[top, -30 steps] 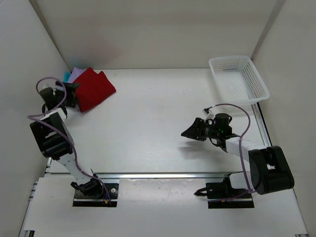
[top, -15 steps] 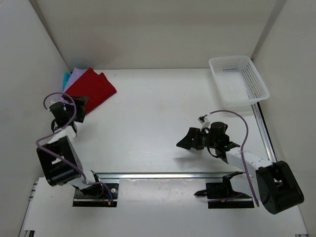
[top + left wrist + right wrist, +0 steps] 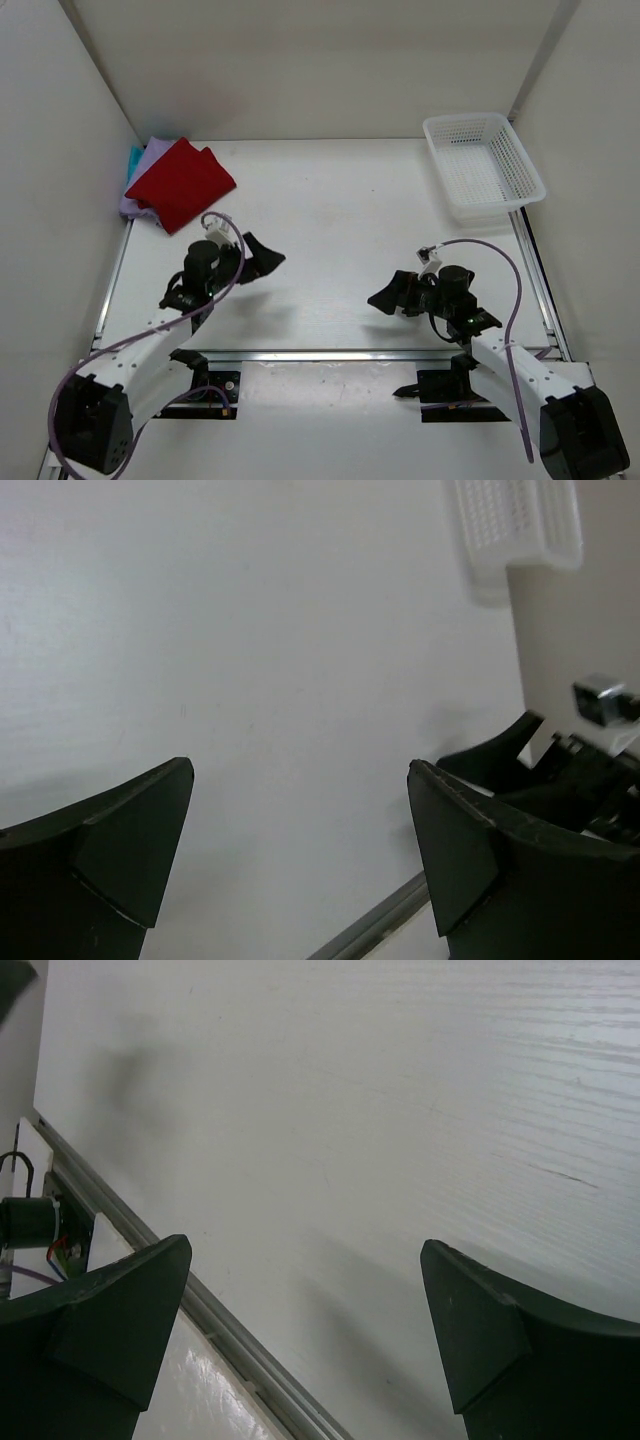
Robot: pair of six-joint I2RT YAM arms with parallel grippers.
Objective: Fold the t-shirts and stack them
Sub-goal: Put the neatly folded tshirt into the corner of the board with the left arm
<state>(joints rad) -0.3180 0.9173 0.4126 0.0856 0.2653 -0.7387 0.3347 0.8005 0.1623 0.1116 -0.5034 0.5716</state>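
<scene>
While holding left gripper (image 3: 258, 258) and right gripper (image 3: 386, 296) spread wide and empty, sees the stacked t-shirts (image 3: 180, 182) far-left, nearer the left one.

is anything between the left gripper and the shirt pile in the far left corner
Nothing visible does. In the top view, only bare table lies between the open left gripper and the stack of t-shirts. The basket sits well away, at the far right corner.
</scene>
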